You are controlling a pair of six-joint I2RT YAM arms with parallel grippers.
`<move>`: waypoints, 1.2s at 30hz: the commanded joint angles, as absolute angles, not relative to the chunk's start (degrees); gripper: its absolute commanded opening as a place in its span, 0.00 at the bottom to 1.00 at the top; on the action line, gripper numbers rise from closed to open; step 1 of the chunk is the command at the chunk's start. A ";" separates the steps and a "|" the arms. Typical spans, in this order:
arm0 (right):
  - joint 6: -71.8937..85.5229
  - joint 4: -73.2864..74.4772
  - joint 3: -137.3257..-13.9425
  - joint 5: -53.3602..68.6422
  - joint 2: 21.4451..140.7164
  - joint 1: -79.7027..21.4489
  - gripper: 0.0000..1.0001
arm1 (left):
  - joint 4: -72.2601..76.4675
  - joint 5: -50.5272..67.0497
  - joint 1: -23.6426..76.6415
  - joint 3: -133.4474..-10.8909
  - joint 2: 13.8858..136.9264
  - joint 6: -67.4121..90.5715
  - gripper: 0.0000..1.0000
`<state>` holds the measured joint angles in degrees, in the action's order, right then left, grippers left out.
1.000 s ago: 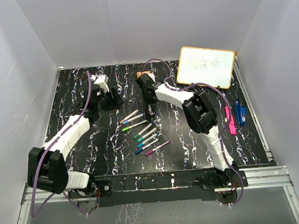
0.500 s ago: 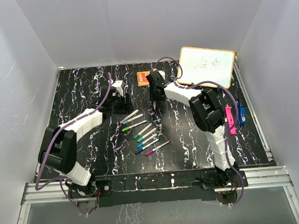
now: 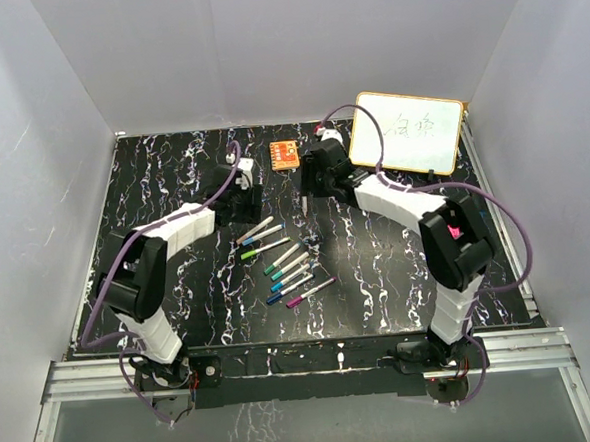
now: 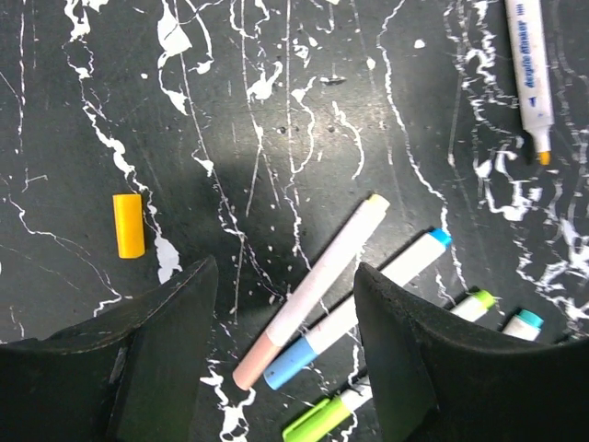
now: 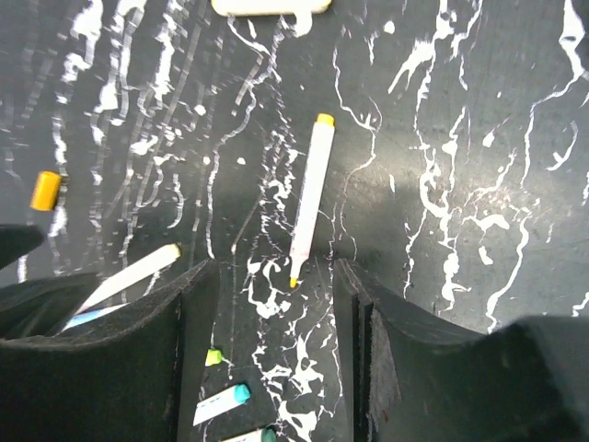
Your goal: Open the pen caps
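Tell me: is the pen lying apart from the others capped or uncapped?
Uncapped: the pen shows a bare tip; a yellow cap lies apart.

Robot laboratory cell: plain white walls [image 3: 264, 43] enclosing a black marbled desk [image 3: 379, 276] edged with aluminium rails [image 3: 523, 347].

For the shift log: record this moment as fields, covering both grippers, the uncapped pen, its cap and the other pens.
left gripper: open, empty, over the row of pens
right gripper: open, empty, over the uncapped pen
uncapped pen: lying on the table, tip bare
yellow cap: loose on the table, apart from every pen
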<state>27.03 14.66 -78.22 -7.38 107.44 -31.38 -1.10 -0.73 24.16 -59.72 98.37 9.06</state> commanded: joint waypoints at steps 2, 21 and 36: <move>24.35 7.09 -74.23 -7.96 98.68 -29.93 0.53 | -4.54 -4.86 25.49 -63.11 100.77 4.20 0.59; 24.04 5.01 -67.50 -3.64 90.22 -25.01 0.53 | -7.45 -7.32 27.78 -64.51 104.24 1.33 0.53; 24.00 4.72 -66.99 -2.37 89.91 -24.83 0.53 | -9.55 -6.64 27.61 -64.86 108.29 1.73 0.37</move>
<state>24.47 8.32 -67.05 -2.70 92.60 -25.32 -7.33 -7.07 27.55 -64.45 106.54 1.63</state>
